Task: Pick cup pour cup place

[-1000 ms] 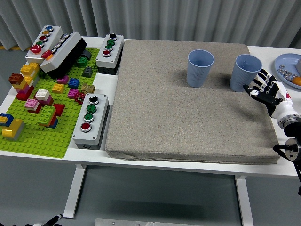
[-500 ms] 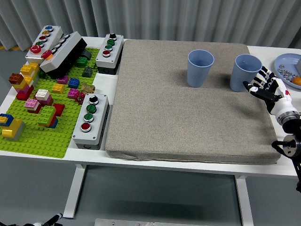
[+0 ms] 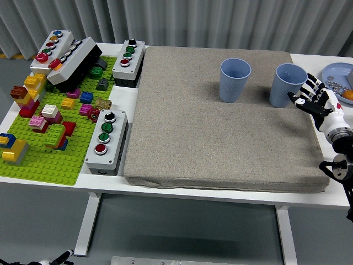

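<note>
**Tip-over risk at right-hand cup before grasp is made**

Although positioned close beside the target, right hand (image 3: 312,100) noted with fingers spread and holding nothing; fingertips (image 3: 300,95) just beside, possibly brushing, the lower wall of the right cup (image 3: 287,84). Contact cannot be confirmed from the head view. Grasp judged not yet made.

Right cup found upright at the hand's 10 o'clock, near the far right part of the grey mat (image 3: 220,143). Left cup (image 3: 235,79) found upright at the right cup's 9 o'clock, apart from it, open mouth up. Contents of either cup not visible.

Hazards, judged from present layout:
- Sideways shove at 9 o'clock from leading fingertips before the thumb closes round; light cup on a soft mat likely to tip or slide toward the left cup.
- Low grip near the base; likely to leave the cup top-heavy on the lift and loose in the pour.
- Blue plate (image 3: 337,77) with small items at the hand's 1 o'clock, close to the wrist; liable to be clipped on a wide swing.

Left hand only partly in view.
</note>
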`<state>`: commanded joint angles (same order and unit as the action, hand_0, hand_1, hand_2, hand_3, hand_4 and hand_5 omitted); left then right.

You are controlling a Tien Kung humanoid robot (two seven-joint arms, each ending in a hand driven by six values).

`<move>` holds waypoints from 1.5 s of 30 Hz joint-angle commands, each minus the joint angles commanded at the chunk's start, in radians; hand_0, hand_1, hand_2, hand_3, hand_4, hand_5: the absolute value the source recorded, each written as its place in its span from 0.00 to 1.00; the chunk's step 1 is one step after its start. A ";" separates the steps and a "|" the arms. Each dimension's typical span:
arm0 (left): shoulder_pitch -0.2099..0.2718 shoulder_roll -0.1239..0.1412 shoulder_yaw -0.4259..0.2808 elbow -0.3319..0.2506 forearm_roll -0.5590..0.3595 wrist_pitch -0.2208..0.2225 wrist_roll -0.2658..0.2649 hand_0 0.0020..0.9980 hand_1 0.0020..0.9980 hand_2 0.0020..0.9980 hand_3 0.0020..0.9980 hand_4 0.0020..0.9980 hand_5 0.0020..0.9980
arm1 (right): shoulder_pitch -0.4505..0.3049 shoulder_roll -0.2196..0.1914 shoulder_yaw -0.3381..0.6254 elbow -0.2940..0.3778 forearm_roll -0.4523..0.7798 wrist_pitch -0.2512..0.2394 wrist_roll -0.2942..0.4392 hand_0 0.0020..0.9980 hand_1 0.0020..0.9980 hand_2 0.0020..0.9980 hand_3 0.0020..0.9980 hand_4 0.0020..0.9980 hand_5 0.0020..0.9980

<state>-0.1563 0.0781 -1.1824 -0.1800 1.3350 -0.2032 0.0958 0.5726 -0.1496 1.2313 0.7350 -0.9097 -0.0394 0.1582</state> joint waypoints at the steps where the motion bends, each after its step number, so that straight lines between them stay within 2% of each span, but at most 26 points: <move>1: -0.001 0.000 0.001 0.000 0.000 0.000 0.000 0.82 0.84 0.90 0.79 0.60 1.00 | 0.003 0.002 -0.001 -0.003 0.001 0.000 0.001 0.93 0.89 0.96 0.91 0.80 0.14; 13: -0.010 0.000 0.010 0.000 -0.006 0.002 -0.003 0.82 0.84 0.90 0.79 0.60 1.00 | 0.022 0.017 -0.003 -0.017 0.000 0.001 0.000 0.93 0.89 0.96 0.91 0.80 0.15; 45: -0.031 -0.002 0.027 0.000 -0.008 -0.001 -0.004 0.82 0.84 0.90 0.79 0.60 1.00 | 0.030 0.016 0.021 -0.028 -0.002 0.008 0.002 0.93 0.89 0.95 0.89 0.79 0.15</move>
<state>-0.1875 0.0757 -1.1553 -0.1800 1.3273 -0.2038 0.0918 0.6027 -0.1341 1.2524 0.7072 -0.9121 -0.0311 0.1606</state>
